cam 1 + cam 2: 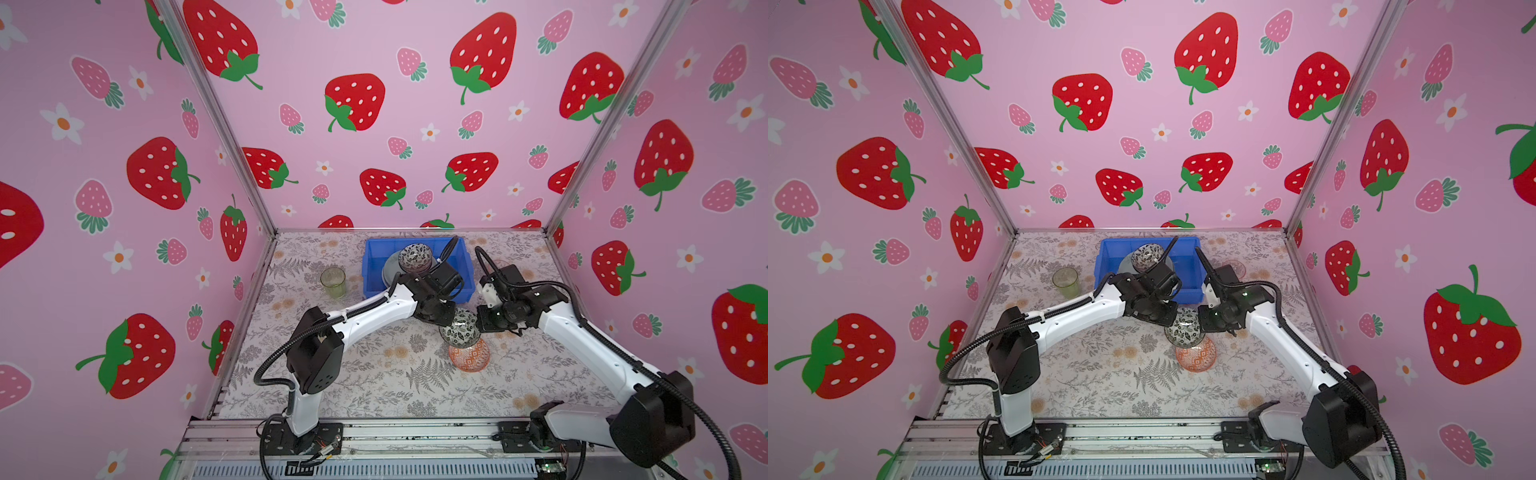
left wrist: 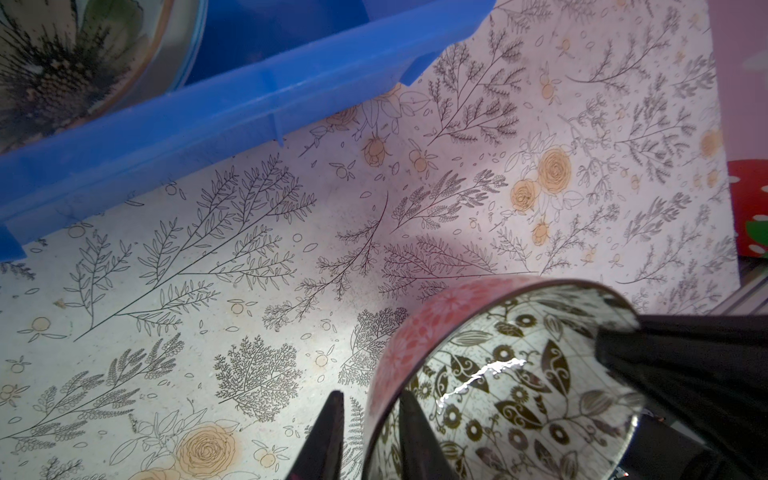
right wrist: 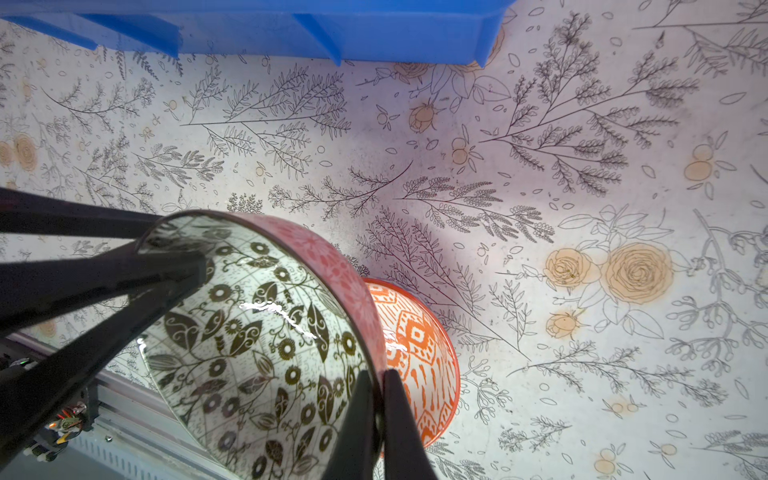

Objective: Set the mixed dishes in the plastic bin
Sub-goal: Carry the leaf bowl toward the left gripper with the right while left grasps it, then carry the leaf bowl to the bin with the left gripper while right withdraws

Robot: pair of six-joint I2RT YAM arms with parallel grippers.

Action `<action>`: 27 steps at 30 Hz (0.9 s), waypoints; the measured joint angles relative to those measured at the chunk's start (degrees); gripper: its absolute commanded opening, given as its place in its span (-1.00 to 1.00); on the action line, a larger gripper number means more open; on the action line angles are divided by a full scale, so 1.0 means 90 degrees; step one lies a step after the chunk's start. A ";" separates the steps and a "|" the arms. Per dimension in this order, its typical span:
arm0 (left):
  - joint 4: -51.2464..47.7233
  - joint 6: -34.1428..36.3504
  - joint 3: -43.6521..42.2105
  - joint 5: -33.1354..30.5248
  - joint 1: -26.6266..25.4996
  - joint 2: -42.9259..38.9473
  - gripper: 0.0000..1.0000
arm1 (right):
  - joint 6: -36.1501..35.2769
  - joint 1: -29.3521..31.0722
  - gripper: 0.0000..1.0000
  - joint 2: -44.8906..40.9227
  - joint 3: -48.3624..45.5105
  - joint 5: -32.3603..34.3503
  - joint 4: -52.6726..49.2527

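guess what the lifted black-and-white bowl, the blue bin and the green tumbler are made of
The lifted bowl: probably glazed ceramic, glossy; a sharp highlight streaks its printed inside. The blue bin: moulded plastic, dull sheen, with ribs under the rim. The green tumbler: see-through, glass or clear plastic; cannot tell which.

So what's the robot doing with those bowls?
Dishes are going into the blue bin. The right hand pinches the rim of a black-and-white bowl, tilted, close to an orange bowl. The left hand straddles that rim too. A plate and another bowl are in the bin; a green glass stands beside it.
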 measured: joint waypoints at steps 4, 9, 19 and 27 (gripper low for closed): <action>0.0005 0.0005 -0.0032 0.0007 0.0000 0.0000 -0.64 | -0.0007 0.0000 -0.98 0.0010 0.0032 -0.0002 0.0046; -0.0017 0.0041 -0.0044 0.0041 0.0000 0.0000 -0.97 | -0.0024 -0.0002 -0.98 0.0010 0.0044 0.0010 0.0073; -0.0029 0.0080 -0.0053 -0.0007 0.0000 -0.0041 -1.00 | -0.0022 -0.0007 -0.63 0.0010 0.0066 -0.0012 0.0097; -0.0359 0.0223 -0.0046 -0.0080 0.0109 -0.0095 -1.00 | 0.0134 -0.0017 0.18 -0.0325 0.0287 0.0049 0.0248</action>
